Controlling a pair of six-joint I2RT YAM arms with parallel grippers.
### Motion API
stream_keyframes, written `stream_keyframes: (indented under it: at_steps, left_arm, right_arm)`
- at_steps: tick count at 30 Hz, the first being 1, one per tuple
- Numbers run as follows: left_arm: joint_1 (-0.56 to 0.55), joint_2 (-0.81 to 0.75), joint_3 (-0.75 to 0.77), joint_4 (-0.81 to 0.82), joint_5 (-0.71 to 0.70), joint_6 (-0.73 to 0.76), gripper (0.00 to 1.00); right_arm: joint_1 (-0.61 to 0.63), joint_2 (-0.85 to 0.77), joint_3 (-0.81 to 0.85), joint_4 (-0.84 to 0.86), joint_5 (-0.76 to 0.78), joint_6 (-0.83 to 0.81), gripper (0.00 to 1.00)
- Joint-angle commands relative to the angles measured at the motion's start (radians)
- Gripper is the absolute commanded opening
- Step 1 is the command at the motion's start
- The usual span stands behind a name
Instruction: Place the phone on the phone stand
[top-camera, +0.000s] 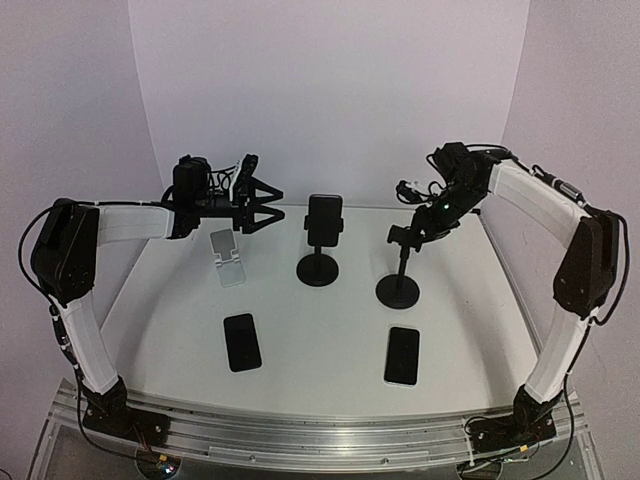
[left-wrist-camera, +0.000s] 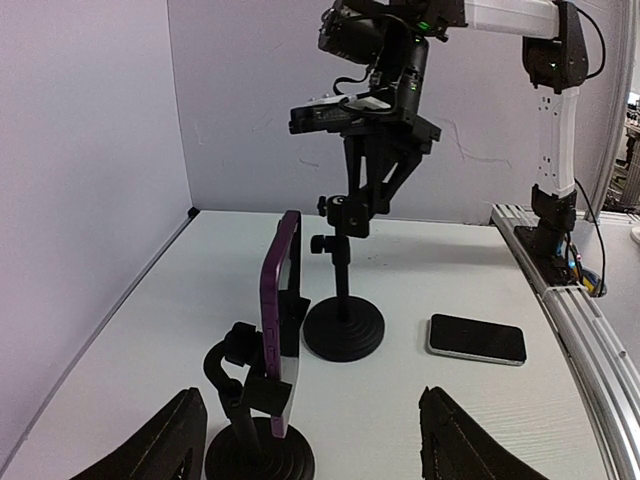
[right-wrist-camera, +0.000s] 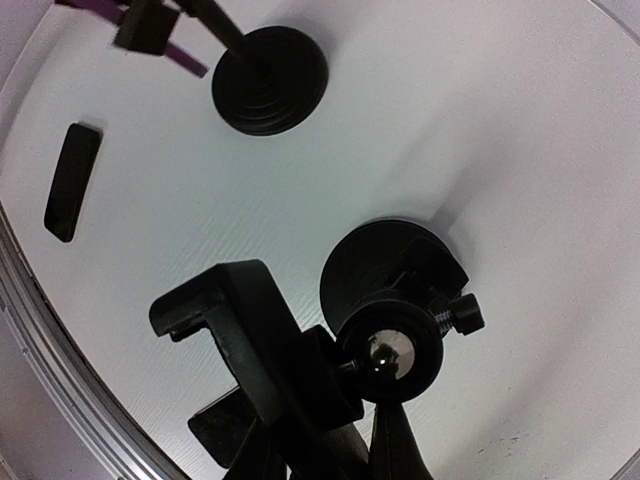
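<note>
White tabletop (top-camera: 480, 300) walled in pale lavender, with three stands across the middle: white folding stand (top-camera: 228, 258) to the left, middle stand (top-camera: 319, 268) already clamping an upright purple phone (top-camera: 324, 218), right stand (top-camera: 398, 290) with a bare cradle. Nearer the arms, lying flat and well apart: left phone (top-camera: 242, 341) and right phone (top-camera: 402, 355), both dark, both untouched, the right one just in front of the bare stand's base. Left gripper (top-camera: 270, 207): fingers spread wide, holding nothing, raised off the table near the folding stand and pointing toward the middle stand. Right gripper (top-camera: 410, 233): pinched, by the look of the wrist view, on the head of the right stand near its ball joint, not on any phone. As for handling, probably a stiff, thin slab, dense for its size, glassy and slick on both faces, liable to crack or scuff if dropped or squeezed on a corner. Best taken across the two long edges near mid-length, for balance and for a span within the fingers' reach. Little edge height to bite while flat on the table, so fingertips right down to the surface. Firm but gentle squeeze advised, faces avoided. Stand itself slim-stemmed and probably top-heavy, likely to tip under a sideways push.
</note>
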Motion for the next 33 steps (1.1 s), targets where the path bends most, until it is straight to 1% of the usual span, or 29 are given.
stream_keyframes:
  at_steps: [1,4,8,11,16,22,28,30,32,33]
  left_arm:
    - [0.008,-0.034,0.036,-0.022,0.019,0.004,0.72]
    - [0.013,-0.043,0.036,-0.036,0.033,0.007,0.72]
    - [0.023,-0.067,0.03,-0.109,0.084,0.052,0.72]
    - [0.024,-0.092,0.016,-0.172,0.103,0.102,0.72]
    - [0.023,-0.124,-0.015,-0.18,0.109,0.111,0.72]
    - [0.023,-0.137,-0.034,-0.175,0.103,0.118,0.72]
    - [0.024,-0.154,-0.047,-0.201,0.11,0.17,0.72]
    - [0.023,-0.158,-0.055,-0.202,0.115,0.176,0.72]
    - [0.023,-0.16,-0.062,-0.203,0.124,0.178,0.72]
    - [0.023,-0.16,-0.063,-0.203,0.127,0.179,0.72]
  right_arm:
    - [0.125,-0.117,-0.055,0.042,-0.007,0.059,0.0]
    - [0.199,-0.153,-0.082,0.077,-0.011,0.082,0.0]
    - [0.28,-0.164,-0.115,0.115,-0.049,0.082,0.0]
    - [0.355,-0.115,-0.099,0.115,-0.041,0.068,0.0]
    - [0.458,-0.039,-0.043,0.109,-0.011,-0.009,0.0]
    - [0.478,0.018,0.009,0.104,-0.007,-0.087,0.0]
    - [0.481,0.069,0.059,0.077,0.038,-0.092,0.0]
    - [0.482,0.072,0.069,0.075,0.055,-0.089,0.04]
    - [0.484,0.073,0.077,0.079,0.061,-0.089,0.14]
    - [0.484,0.073,0.082,0.079,0.056,-0.089,0.18]
